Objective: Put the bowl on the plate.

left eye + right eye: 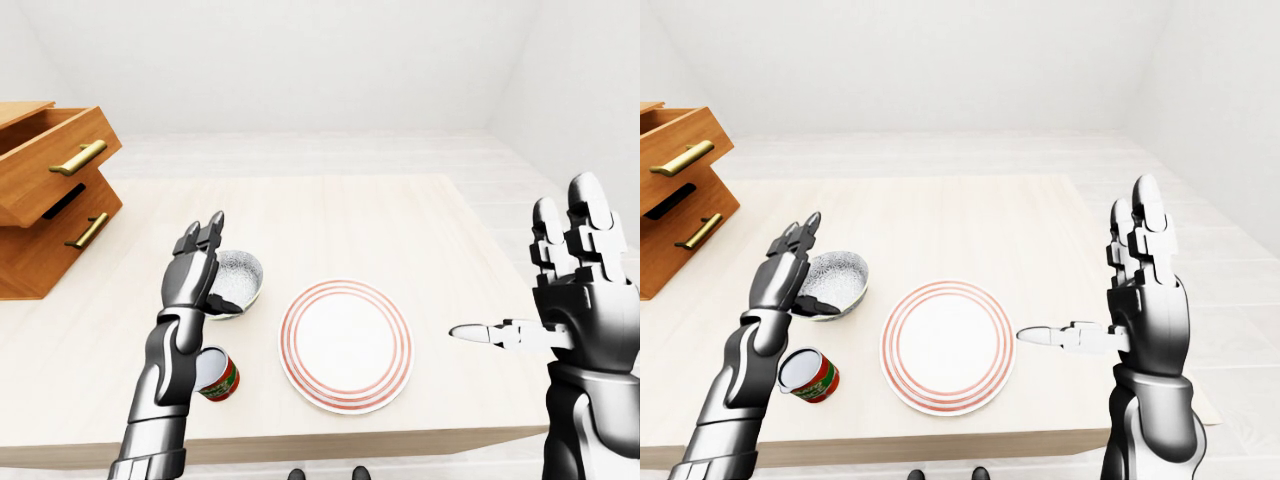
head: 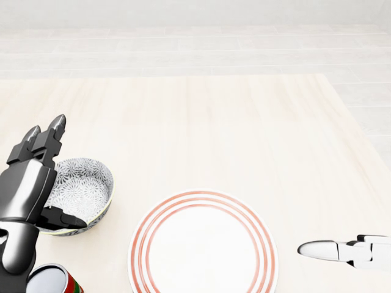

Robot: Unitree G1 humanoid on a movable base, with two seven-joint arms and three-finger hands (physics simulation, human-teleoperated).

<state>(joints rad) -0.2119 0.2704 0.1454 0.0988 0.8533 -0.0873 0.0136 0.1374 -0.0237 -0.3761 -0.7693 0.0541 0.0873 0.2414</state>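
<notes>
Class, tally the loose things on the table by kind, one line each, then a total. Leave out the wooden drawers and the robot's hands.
Bowl: 1
Plate: 1
Can: 1
Total: 3

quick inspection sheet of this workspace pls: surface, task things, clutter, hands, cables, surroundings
surface: pale wood table.
job's things: patterned bowl sits on the table to the left of the red-ringed plate, apart from it; nothing lies on the plate.
clutter: red-labelled can below the bowl, near the table's bottom edge.
grippers: left hand open at the bowl's left side, thumb over its rim, not closed; right hand open, raised to the right of the plate.
cables: nothing seen.
surroundings: wooden drawer unit at left, drawers partly open; pale floor.
</notes>
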